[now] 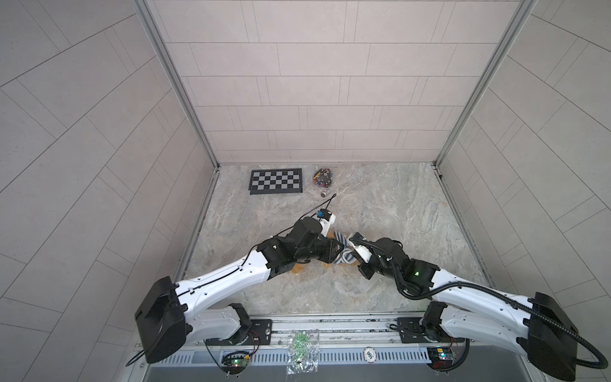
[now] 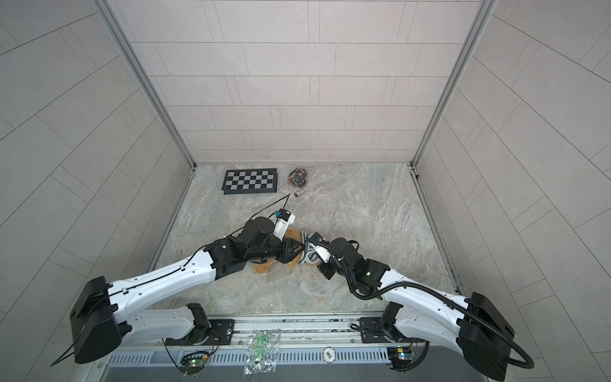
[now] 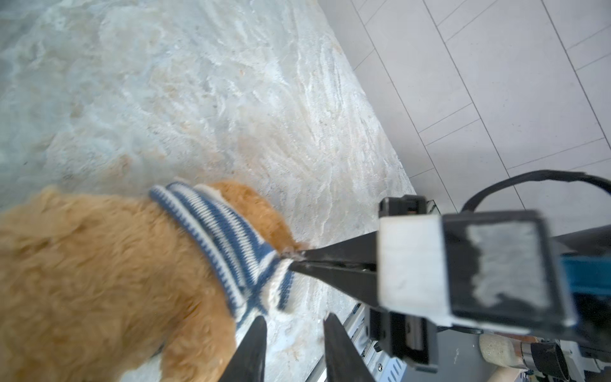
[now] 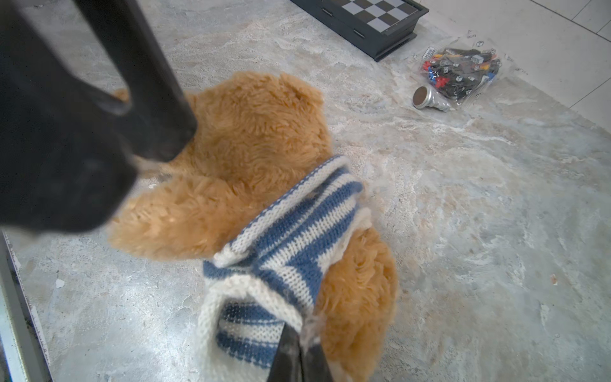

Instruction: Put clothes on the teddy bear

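The right gripper holds the striped shirt tight by its edge. The left gripper is a little open and empty, beside the teddy bear. A chessboard and toy bag sit far back. From above, the left arm and right arm hide most of the bear. Fluffy and golden, it lies in the middle of the table, shirt partly on.

In both top views the arms hide most of the teddy bear; only scraps of fur show. Its face appears in none of the 4 views. The left wrist view is blurred and crops the bear's body. Contents of the clear bag are too small to name.
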Motion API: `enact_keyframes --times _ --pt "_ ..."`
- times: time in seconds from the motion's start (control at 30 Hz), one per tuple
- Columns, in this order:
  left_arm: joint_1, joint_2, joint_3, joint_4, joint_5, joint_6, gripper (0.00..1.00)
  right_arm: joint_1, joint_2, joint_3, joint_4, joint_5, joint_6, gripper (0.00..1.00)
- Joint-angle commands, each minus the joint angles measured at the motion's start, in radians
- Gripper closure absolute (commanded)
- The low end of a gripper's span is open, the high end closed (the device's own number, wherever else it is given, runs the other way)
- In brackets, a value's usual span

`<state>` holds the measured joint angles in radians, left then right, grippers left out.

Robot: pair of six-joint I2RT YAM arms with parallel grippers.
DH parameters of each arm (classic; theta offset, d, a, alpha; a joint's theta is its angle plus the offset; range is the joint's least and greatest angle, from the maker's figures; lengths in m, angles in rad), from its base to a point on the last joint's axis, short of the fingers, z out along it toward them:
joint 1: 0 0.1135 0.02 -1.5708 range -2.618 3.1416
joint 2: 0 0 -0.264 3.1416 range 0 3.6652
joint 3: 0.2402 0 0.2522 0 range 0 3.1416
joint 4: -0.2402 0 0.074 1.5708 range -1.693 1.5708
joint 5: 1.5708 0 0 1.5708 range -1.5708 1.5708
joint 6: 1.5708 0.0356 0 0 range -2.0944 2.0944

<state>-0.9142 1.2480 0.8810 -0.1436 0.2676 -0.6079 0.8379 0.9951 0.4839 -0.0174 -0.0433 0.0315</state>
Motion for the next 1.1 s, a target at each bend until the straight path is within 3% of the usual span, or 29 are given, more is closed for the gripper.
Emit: enact_keyframes --times 0.0,0.17,0.47,1.07 --pt "-0.008 0.067 0.027 -0.057 -0.017 -0.009 0.72 0.002 -0.026 -0.013 0.019 0.012 0.016 1.00" --pt "-0.008 0.105 0.017 -0.071 -0.077 -0.051 0.77 0.001 -0.056 -0.033 0.026 0.016 0.019 1.00" --pt "-0.009 0.146 0.018 -0.070 -0.137 -0.070 0.72 0.001 -0.062 -0.051 0.062 -0.002 0.021 1.00" --pt "-0.008 0.231 0.062 -0.039 -0.094 -0.051 0.77 0.001 -0.052 -0.054 0.092 -0.011 0.029 1.00"
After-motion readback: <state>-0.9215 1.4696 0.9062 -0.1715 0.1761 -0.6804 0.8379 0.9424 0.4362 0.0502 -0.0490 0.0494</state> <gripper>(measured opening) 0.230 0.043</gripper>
